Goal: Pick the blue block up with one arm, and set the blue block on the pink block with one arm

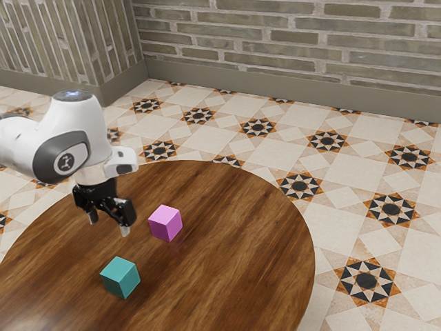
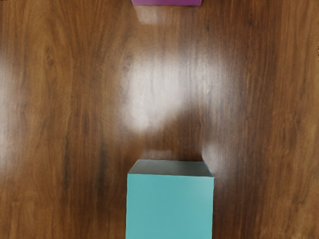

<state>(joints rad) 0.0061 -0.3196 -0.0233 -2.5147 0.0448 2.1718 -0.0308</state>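
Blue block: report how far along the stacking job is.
Done: nothing yet. The blue block sits on the table, apart from the pink block, whose top is bare. In hand: the gripper hangs open and empty above the wood near both blocks. Left: descend on the blue block, grasp it, lift it and set it on the pink one.

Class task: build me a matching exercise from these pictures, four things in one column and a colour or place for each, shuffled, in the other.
Things:
1 blue block
2 pink block
3 table
4 back wall

Descriptions:
A grey brick
B brown wood
C on the table, farther from the back wall
D on the table, closer to the back wall

Pairs: 1-C; 2-D; 3-B; 4-A
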